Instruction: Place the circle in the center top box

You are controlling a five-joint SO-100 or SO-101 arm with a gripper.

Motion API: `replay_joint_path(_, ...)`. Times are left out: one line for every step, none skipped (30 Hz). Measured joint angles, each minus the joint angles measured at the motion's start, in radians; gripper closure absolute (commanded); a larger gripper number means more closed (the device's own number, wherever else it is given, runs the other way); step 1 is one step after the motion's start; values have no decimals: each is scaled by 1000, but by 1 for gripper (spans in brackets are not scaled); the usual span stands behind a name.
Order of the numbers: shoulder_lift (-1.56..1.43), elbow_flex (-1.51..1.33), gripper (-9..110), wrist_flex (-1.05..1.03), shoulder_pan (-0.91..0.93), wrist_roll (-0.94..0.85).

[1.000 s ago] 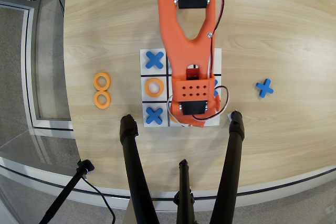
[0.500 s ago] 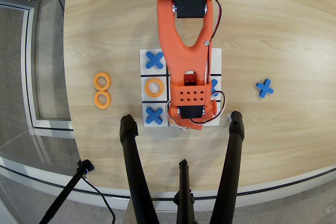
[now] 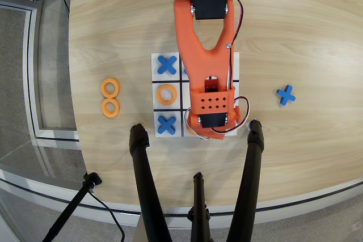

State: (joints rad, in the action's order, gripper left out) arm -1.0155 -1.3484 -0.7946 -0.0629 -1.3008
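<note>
Ok, going left to right in the overhead view: two spare rings (image 3: 110,88) (image 3: 110,107) are sitting on the bare table (image 3: 113,32), one right above the other, touching or nearly so, well left of the board (image 3: 154,72)

Board's left column is showing in full: cross (image 3: 166,64) in the upper cell, ring (image 3: 166,94) in the middle cell, another cross (image 3: 166,124) in the lower cell. Each is lying inside its own cell, clear of the black lines

Arm (image 3: 203,55) is coming in from the top edge and lying over the board's middle column and most of the right one, so those cells are mostly hidden. A sliver of blue (image 3: 185,71) is peeking out at the arm's left edge in the upper row, middle column

Gripper is somewhere under the wrist block (image 3: 211,106) near the board's lower edge; it's closed, but fingers aren't visible, so I can't tell if it's holding anything

Task circle: can't pick it out, just an edge of an orange ring is showing in the lower middle cell. Target cell is under the arm too, can't tell what's in it

Lone cross (image 3: 285,94) is lying on the table well right of the board

Tripod legs (image 3: 146,185) are cutting across the bottom of the view
</note>
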Motion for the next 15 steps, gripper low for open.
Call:
replay_joint_path(0, 0, 96, -8, 0, 0)
replay_joint_path(0, 5, 95, -20, 0, 0)
replay_joint_path(0, 9, 94, -29, 0, 0)
replay_joint_path(-2, 14, 89, -46, 0, 0)
replay_joint_path(-6, 18, 88, -63, 0, 0)
replay_joint_path(-6, 31, 88, -83, 2, 0)
replay_joint_path(-6, 51, 88, -109, 3, 0)
replay_joint_path(-8, 77, 88, -141, 8, 0)
replay_joint_path(-14, 106, 88, -173, 12, 0)
replay_joint_path(-21, 137, 88, -204, 18, 0)
replay_joint_path(-34, 166, 88, -230, 25, 0)
replay_joint_path(-52, 190, 88, -250, 31, 0)
replay_joint_path(-69, 212, 88, -265, 37, 0)
replay_joint_path(-91, 236, 88, -285, 44, 0)
replay_joint_path(-114, 259, 88, -314, 52, 0)
